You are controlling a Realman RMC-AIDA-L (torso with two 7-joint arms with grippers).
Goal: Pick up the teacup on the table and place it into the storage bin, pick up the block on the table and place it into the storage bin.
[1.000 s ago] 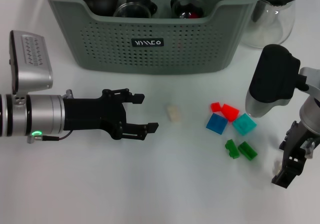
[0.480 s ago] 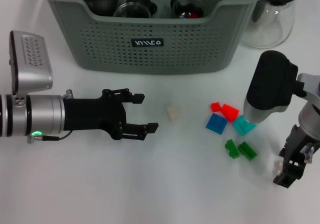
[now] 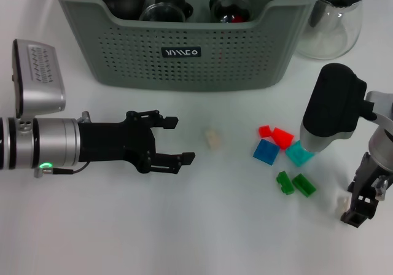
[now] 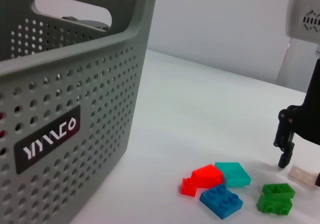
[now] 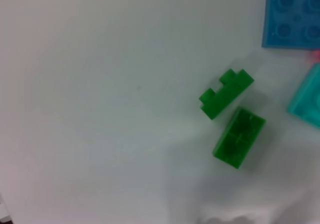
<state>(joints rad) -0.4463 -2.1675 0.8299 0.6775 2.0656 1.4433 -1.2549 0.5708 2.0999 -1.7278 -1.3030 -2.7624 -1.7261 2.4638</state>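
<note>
**Head view: right gripper at white block, slip risk**

Lower right: right gripper [image 3: 359, 212] straddles the small white plastic block [image 3: 341, 204]; closure cannot be told. A shallow grasp may let it slip. Centre left: left gripper [image 3: 169, 141] open, empty. Top: grey-green perforated plastic storage bin [image 3: 184, 57].

One label with writing is seen.
White letters, something like "YIMCO", are printed on a small black label [image 3: 181, 52] on the front wall of the storage bin [image 3: 123, 54].
</note>
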